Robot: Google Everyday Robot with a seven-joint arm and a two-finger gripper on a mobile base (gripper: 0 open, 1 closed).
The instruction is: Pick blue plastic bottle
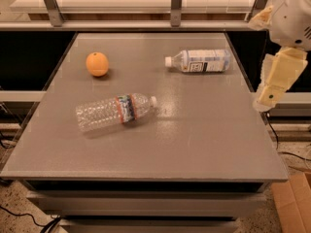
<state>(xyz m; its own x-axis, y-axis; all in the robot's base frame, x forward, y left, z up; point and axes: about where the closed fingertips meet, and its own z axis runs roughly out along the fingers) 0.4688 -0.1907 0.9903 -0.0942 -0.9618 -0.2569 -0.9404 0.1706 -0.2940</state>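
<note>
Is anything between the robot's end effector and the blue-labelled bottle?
Nothing: camera view shows only bare table between the end effector, beyond the table's right edge, and the blue plastic bottle.

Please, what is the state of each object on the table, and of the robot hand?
blue plastic bottle: lying on its side, far right of the table, cap on, pointing left, free.
ribbed clear bottle: lying on its side, nearer the front, cap on, pointing right, free.
orange: resting far left, untouched.
hand: beside the table's right edge, touching no object.
</note>
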